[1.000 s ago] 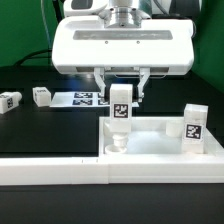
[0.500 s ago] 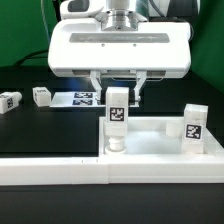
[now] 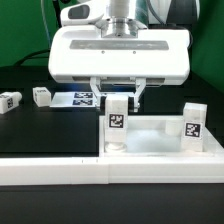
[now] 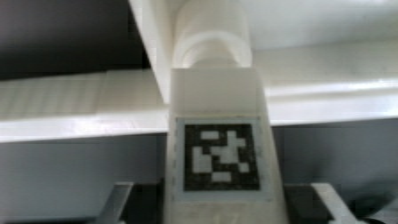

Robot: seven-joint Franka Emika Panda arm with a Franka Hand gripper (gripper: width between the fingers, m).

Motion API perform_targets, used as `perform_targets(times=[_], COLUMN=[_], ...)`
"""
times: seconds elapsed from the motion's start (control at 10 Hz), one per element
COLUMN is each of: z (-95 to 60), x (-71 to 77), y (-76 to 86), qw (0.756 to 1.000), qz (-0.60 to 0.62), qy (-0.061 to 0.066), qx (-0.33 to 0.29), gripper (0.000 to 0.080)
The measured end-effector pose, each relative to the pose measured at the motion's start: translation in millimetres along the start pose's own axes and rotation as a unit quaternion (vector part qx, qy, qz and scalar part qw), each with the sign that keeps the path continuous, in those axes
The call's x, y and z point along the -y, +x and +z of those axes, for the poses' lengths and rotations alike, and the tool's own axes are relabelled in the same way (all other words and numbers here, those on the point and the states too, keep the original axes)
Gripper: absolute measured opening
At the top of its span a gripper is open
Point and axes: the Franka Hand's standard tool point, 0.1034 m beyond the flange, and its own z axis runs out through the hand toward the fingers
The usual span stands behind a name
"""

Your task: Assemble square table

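The white square tabletop (image 3: 155, 137) lies against the barrier wall, and its pale surface also shows in the wrist view (image 4: 71, 108). A white tagged leg (image 3: 118, 122) stands upright at the tabletop's corner nearest the exterior view's left. It fills the wrist view (image 4: 217, 120). My gripper (image 3: 120, 95) hangs over this leg, its fingers either side of the leg's top. In the wrist view the gripper (image 4: 217, 203) is closed on the leg. A second leg (image 3: 193, 127) stands at the tabletop's right corner.
Two loose legs, one (image 3: 42, 95) and another (image 3: 10, 100), lie on the black mat at the exterior view's left. The marker board (image 3: 85, 99) lies behind the gripper. The long white barrier wall (image 3: 60, 172) runs along the front.
The leg under the gripper sits lower on the tabletop corner than a second ago. The gripper body has come down with it.
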Motion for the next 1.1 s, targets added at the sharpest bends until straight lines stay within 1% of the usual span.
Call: perform_targets(times=[0.5,0.6,0.7,0.8,0.9,1.1], z=[0.5,0.7,0.8,0.8,0.8,0.9], x=[0.4,0.5,0.5,0.4,0.4,0.4], y=[-1.5,-2.2,-2.2,-2.3,-2.4,-2.4], qw=[1.0,1.0,1.0,1.0,1.0,1.0], qz=[0.003,0.004,0.004,0.003,0.003,0.003], qy=[0.0,0.0,0.0,0.0,0.0,0.0], qx=[0.005,0.007,0.007,0.007,0.007,0.007], gripper=[0.029,0.0386,0.0537,0.0615,0.0639,0.0648])
